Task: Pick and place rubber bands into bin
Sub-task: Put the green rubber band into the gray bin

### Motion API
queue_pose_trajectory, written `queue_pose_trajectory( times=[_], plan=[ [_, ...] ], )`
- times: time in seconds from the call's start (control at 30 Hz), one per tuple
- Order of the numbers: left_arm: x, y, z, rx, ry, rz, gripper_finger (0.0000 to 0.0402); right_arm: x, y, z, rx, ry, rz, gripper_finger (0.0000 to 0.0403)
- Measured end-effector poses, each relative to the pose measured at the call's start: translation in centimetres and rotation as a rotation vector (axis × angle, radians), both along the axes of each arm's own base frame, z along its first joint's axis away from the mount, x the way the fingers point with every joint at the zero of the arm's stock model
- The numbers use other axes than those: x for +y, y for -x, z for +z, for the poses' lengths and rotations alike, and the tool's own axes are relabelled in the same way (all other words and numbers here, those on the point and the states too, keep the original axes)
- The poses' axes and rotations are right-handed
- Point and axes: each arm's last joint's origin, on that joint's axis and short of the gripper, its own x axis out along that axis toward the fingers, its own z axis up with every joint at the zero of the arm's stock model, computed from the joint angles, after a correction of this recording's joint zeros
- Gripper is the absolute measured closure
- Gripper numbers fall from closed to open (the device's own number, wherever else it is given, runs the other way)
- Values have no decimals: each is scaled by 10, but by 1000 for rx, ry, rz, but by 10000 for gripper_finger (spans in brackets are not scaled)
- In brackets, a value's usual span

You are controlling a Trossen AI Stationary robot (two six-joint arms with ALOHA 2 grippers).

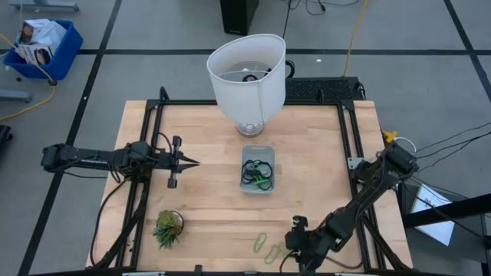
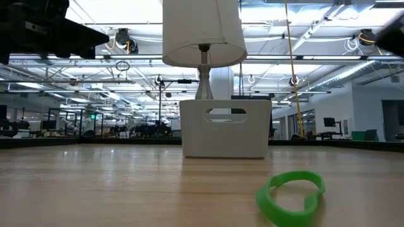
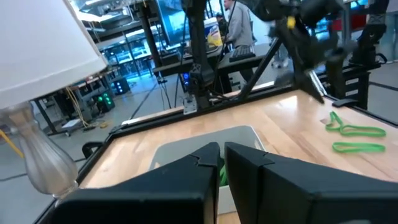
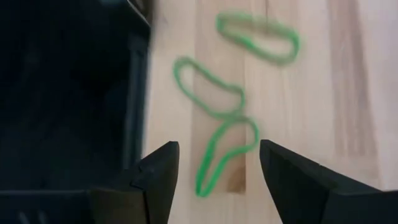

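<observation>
At the table's near edge the right gripper [image 4: 214, 165] hangs with fingers partly open over light green rubber bands [image 4: 214, 99] lying loose on the wood. Mid-table, the bin [image 1: 258, 151] holds dark and green bands. Left of it, the left gripper [image 1: 193, 162] waits, fingers nearly together, before the white lampshade [image 1: 245, 73].

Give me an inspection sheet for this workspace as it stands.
Surface: wooden table, bare between items.
Job's things: bin mid-table holding dark and green bands; green rubber bands loose at the near edge.
Clutter: white lampshade behind the bin; small potted plant.
Grippers: right gripper open over the loose bands; left gripper shut, left of the bin.
Cables: yellow cord on the floor.
Surroundings: blue crate on the floor.
</observation>
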Motion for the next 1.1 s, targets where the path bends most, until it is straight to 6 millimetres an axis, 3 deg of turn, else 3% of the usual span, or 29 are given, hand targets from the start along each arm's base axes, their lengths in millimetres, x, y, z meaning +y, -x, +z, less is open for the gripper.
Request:
queue_pose_trajectory(
  times=[0.27, 0.7, 1.1],
  plan=[
    [0, 0, 2, -26, -8, 1, 369, 8, 0, -38, 156, 0, -61, 187],
    [0, 0, 1, -14, -16, 1, 369, 17, 2, -63, 194, 21, -106, 193],
    [0, 0, 1, -13, -14, 1, 369, 14, 7, -79, 258, 85, -165, 279]
  ],
)
